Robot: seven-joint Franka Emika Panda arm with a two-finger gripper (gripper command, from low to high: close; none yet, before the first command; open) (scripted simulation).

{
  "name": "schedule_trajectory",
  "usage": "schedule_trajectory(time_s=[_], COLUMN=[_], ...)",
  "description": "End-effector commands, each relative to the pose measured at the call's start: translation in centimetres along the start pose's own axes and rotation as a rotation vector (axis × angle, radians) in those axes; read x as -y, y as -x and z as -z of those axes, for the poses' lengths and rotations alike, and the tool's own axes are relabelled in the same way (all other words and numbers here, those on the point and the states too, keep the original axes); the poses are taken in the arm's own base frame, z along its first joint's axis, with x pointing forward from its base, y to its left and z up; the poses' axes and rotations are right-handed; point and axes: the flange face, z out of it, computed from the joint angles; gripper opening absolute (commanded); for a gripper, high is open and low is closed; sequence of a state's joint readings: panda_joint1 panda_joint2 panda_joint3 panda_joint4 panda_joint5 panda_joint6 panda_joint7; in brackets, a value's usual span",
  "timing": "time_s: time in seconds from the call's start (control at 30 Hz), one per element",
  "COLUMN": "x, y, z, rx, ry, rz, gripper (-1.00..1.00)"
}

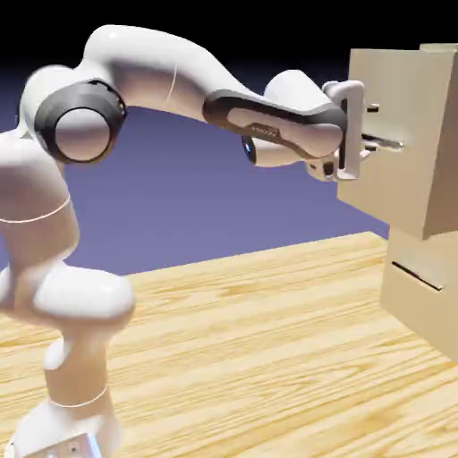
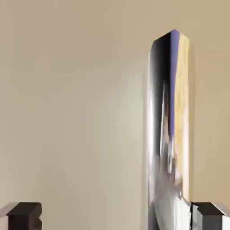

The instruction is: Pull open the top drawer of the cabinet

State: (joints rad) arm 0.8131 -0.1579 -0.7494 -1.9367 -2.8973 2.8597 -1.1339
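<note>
The top drawer (image 1: 402, 134) juts out from the pale beige cabinet (image 1: 429, 295), well forward of the lower fronts. My gripper (image 1: 374, 143) is at its front, fingers around the thin silver handle (image 1: 390, 142). In the hand view the shiny handle (image 2: 170, 134) stands upright against the plain drawer front (image 2: 72, 112). It lies close beside one dark fingertip (image 2: 209, 216), while a wide gap separates it from the other fingertip (image 2: 22, 216). The gripper (image 2: 116, 218) is open around the handle, not clamped on it.
The wooden table (image 1: 268, 340) stretches below the arm toward the cabinet's foot. A lower drawer front (image 1: 416, 300) sits flush under a thin dark gap. The arm's base rises at the exterior view's lower left.
</note>
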Motion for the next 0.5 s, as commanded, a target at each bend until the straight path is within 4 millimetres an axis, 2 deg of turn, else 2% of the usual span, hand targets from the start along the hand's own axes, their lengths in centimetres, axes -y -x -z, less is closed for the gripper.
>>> schedule_trajectory(time_s=[0.0,0.3,0.33,0.37,0.4,0.47], x=[-0.2,-0.2,-0.2,-0.2,-0.2,-0.1], y=[-0.4,-0.5,-0.5,-0.5,-0.5,-0.5], z=[0.4,10.0,10.3,10.3,10.3,12.6], rx=[-0.007,-0.012,-0.012,-0.012,-0.012,-0.012], ry=[0.008,0.012,0.012,0.012,0.012,0.013], rz=[-0.001,-0.005,-0.005,-0.005,-0.005,-0.008], gripper=[-1.00,-1.00,-1.00,1.00,1.00,1.00])
